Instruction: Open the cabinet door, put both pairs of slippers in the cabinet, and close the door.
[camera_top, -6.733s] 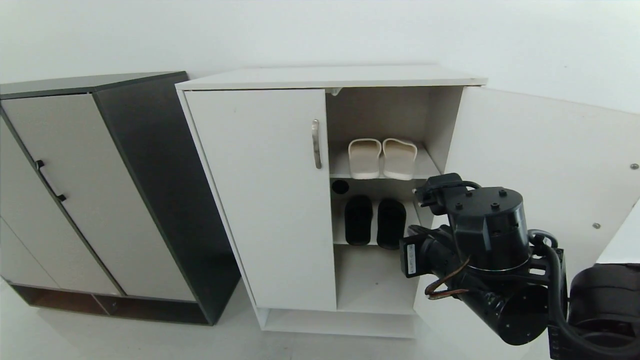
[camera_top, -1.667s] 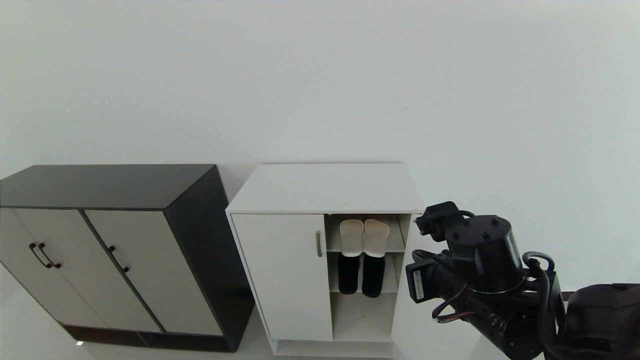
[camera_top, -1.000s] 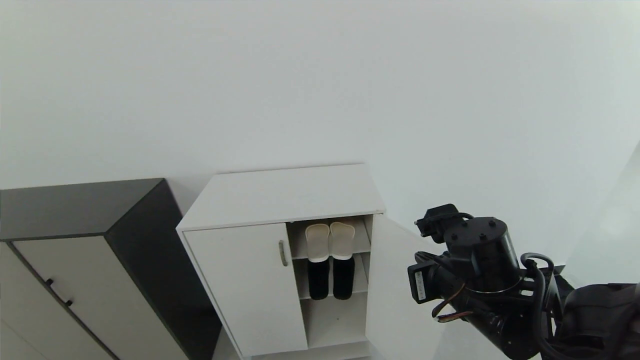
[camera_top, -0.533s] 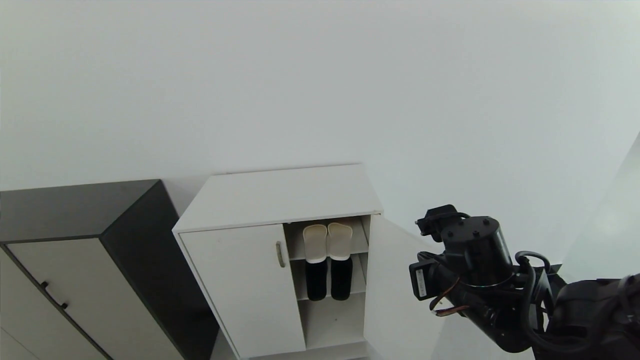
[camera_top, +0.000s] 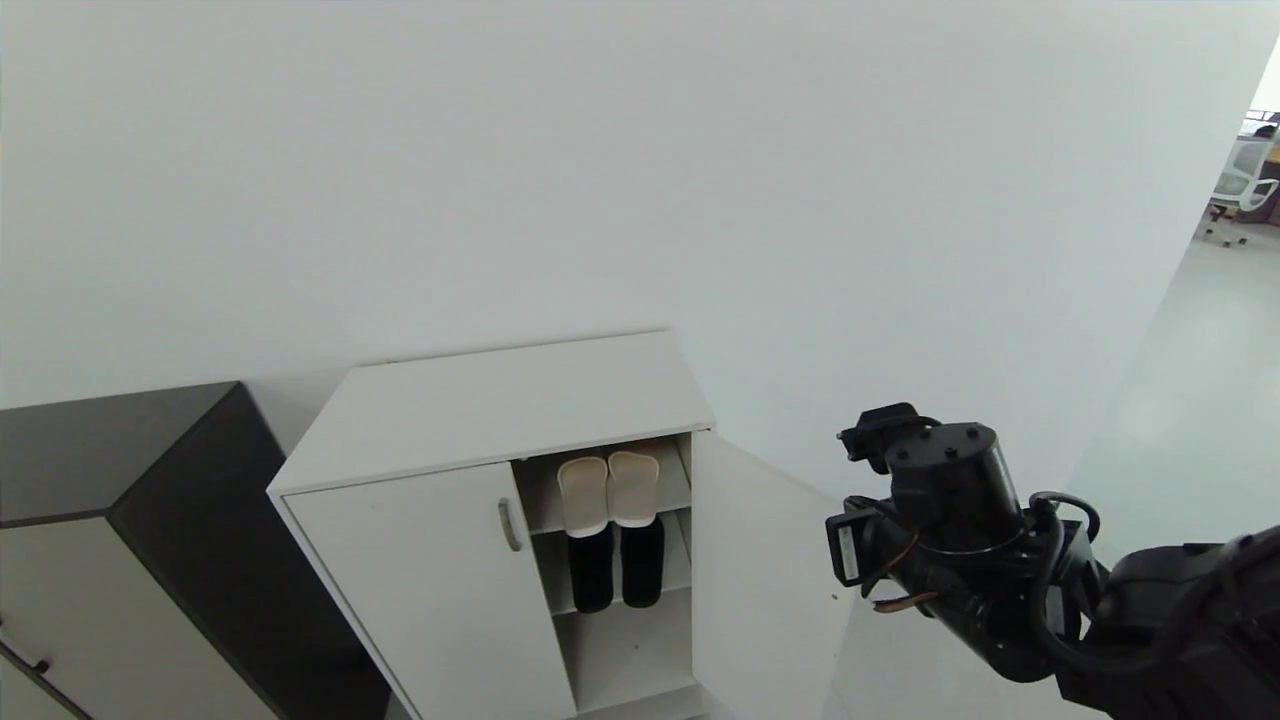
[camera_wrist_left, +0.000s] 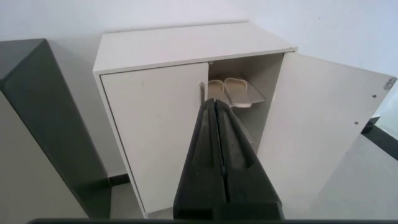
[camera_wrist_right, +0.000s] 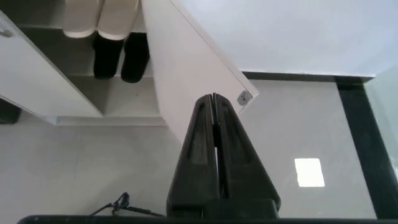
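The white cabinet (camera_top: 480, 405) stands against the wall with its left door (camera_top: 430, 600) closed and its right door (camera_top: 760, 580) swung open. Inside, the white slippers (camera_top: 608, 488) lie on the upper shelf and the black slippers (camera_top: 616, 566) on the shelf below. The left wrist view faces the cabinet front, where my left gripper (camera_wrist_left: 214, 102) is shut and empty, away from the door handle (camera_wrist_left: 201, 93). My right gripper (camera_wrist_right: 213, 98) is shut and empty, close to the free edge of the open door (camera_wrist_right: 193, 62), with the black slippers (camera_wrist_right: 121, 59) beyond it.
A dark cabinet (camera_top: 120, 470) with grey doors stands to the left of the white one. Bare floor (camera_top: 1180, 400) stretches to the right of the open door, with an office chair (camera_top: 1240, 180) far off.
The camera has backed away from the cabinet and swung to the right, so the cabinet sits smaller and farther left in the picture. Slippers and doors stand as before.
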